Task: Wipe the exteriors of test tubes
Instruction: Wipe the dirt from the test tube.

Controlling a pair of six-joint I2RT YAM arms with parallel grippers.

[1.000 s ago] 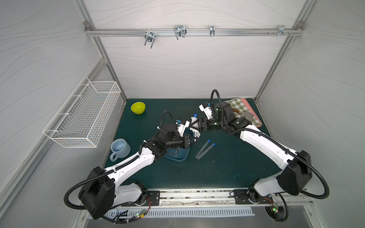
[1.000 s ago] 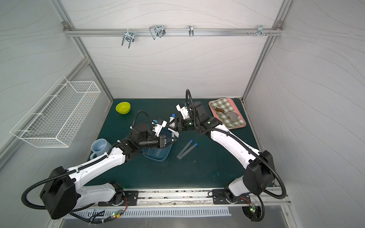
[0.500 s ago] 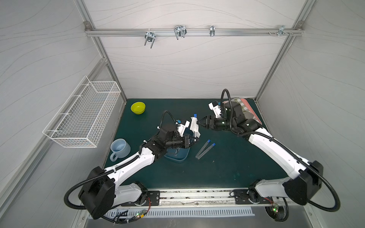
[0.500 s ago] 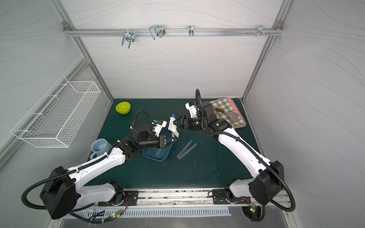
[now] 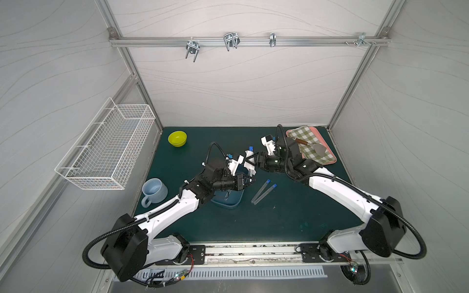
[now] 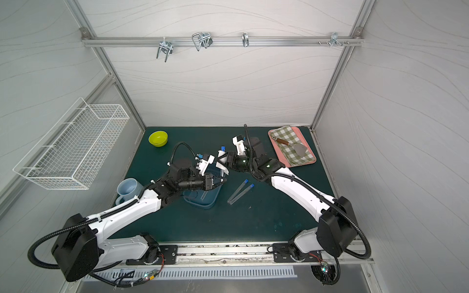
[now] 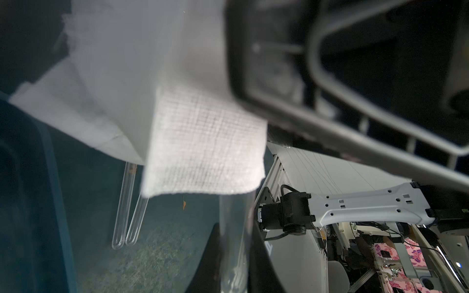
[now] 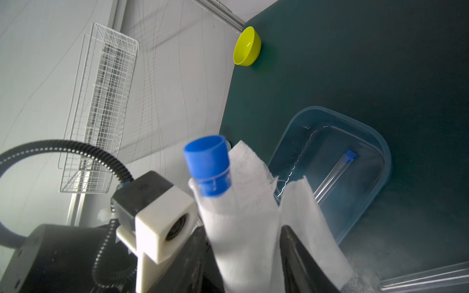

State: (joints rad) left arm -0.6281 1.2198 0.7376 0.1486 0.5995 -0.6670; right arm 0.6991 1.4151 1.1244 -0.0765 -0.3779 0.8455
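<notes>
Right wrist cam has the best look: my right gripper is pinched in on a white gauze pad folded around the held tube, just under its blue cap. That tube stands upright in the air, just past the far side of the blue tray. My left gripper is clamped tight on its lower end.

So I'd call this mid-wipe on this one. The gauze sits up near the cap, and the glass below it looks like what's left to cover.

The others: two tubes lie side by side on the mat just beside the tray, on the side toward my right arm. The last tube lies inside the tray. My guess is the outside pair is done and the tray one is waiting, but nothing on the glass proves it.
</notes>
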